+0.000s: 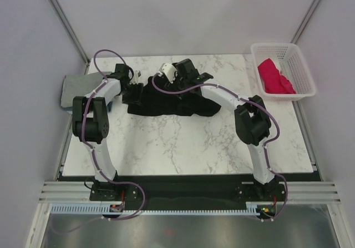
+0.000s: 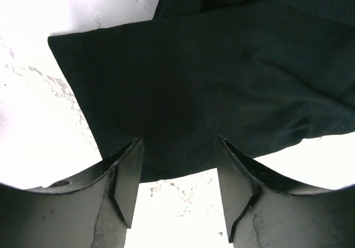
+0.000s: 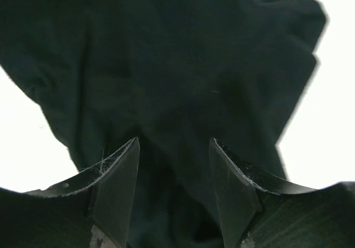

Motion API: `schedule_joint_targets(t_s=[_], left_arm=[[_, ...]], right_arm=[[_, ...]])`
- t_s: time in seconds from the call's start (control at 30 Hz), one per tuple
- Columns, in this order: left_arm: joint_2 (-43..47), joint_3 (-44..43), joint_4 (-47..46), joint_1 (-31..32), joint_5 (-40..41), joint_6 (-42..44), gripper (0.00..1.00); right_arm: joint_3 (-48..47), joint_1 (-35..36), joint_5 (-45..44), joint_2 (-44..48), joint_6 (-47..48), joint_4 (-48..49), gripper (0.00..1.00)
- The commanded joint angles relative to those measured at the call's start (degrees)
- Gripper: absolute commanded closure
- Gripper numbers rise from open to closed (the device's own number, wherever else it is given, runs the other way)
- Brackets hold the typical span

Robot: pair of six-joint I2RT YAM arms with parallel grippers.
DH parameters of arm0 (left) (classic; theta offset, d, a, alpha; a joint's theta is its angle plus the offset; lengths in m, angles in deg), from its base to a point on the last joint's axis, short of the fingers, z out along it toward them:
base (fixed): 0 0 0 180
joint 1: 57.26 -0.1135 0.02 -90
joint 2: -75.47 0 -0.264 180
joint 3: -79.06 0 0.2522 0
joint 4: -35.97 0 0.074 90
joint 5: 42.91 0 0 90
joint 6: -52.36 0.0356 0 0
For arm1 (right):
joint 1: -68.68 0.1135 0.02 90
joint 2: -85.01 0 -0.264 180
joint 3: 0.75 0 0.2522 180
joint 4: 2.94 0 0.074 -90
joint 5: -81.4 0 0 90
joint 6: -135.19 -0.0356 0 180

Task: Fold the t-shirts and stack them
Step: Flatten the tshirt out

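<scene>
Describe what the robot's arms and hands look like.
The left arm and right arm are white tubular links joined by bulky black joints. A purple cable loops along each. The left hand and right hand each have two black, wedge-shaped fingers.

You have the black shirt bunched near the middle of the table's far edge, with the left gripper at its left end and the right gripper over its far side. A grey shirt overhangs the far-left corner. A pink shirt lies in the basket at the far-right corner.
</scene>
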Motion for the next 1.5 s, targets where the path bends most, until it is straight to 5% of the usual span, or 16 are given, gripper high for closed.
schedule_joint_targets(t_s=[0.0, 0.23, 0.27, 0.33, 0.43, 0.53, 0.57, 0.6, 0.67, 0.7, 0.77, 1.07, 1.3, 1.33, 1.37, 1.47], left_arm=[[-0.1, -0.9, -0.5, -0.3, 0.1, -0.6, 0.41], [-0.5, 0.0, -0.3, -0.3, -0.7, -0.5, 0.59], [-0.8, 0.1, -0.4, -0.2, -1.0, -0.3, 0.70], [-0.9, 0.2, -0.3, -0.2, -1.0, -0.2, 0.73], [-1.0, 0.4, -0.3, -0.2, -0.7, -0.2, 0.96], [-0.9, 0.8, -0.3, -0.2, -0.6, -0.2, 0.96], [-1.0, 0.8, -0.3, -0.1, -0.6, -0.2, 0.96], [-1.0, 0.8, -0.4, -0.1, 1.2, -0.5, 0.91], [-1.0, 0.5, -0.4, 0.0, 1.5, -0.1, 0.60], [-1.0, 0.5, -0.4, 0.0, 1.8, 0.2, 0.52], [-1.2, 0.5, -0.3, 0.0, 2.7, 0.3, 0.37], [-1.2, 2.8, -0.3, 0.6, 4.4, 0.2, 0.34], [-1.5, 4.8, -0.3, 1.4, 4.4, 0.2, 0.34], [-1.6, 4.6, -0.3, 1.5, 4.4, 0.2, 0.34], [-1.9, 4.4, -0.3, 1.5, 4.4, 0.2, 0.34], [-2.1, 3.4, -0.3, 2.1, 4.4, 0.2, 0.34]], right_arm=[[-2.6, 1.8, 2.2, -2.5, -0.9, 0.0, 0.38], [-2.8, 2.6, 0.4, -5.2, -0.1, -0.2, 0.37], [-3.1, 2.8, -1.0, -5.8, 0.0, -0.1, 0.37], [-4.1, 2.7, -4.6, -7.2, -0.1, 0.3, 0.38], [-3.9, 2.8, -10.6, -8.0, -0.4, 3.2, 0.38], [-3.8, 2.7, -15.6, -9.2, 0.4, 6.0, 0.41], [-4.0, 2.6, -16.2, -9.8, 0.9, 6.3, 0.53], [-4.5, 2.6, -16.5, -10.1, 1.2, 6.4, 0.61], [-4.9, 2.2, -17.4, -10.0, 0.3, 7.0, 0.77], [-5.0, 2.0, -17.7, -9.2, 0.0, 7.4, 0.94], [-4.9, 1.5, -19.3, -7.4, -0.5, 8.6, 1.00], [-1.3, -6.3, -23.5, 3.8, 0.0, 8.9, 1.00], [12.3, -14.8, -24.4, 11.7, 2.2, 8.9, 1.00], [13.7, -15.8, -24.6, 12.3, 2.5, 8.9, 0.98], [15.8, -16.0, -25.0, 12.9, 2.8, 8.8, 0.74], [17.8, -16.0, -24.6, 14.4, 4.2, 9.1, 0.50]])
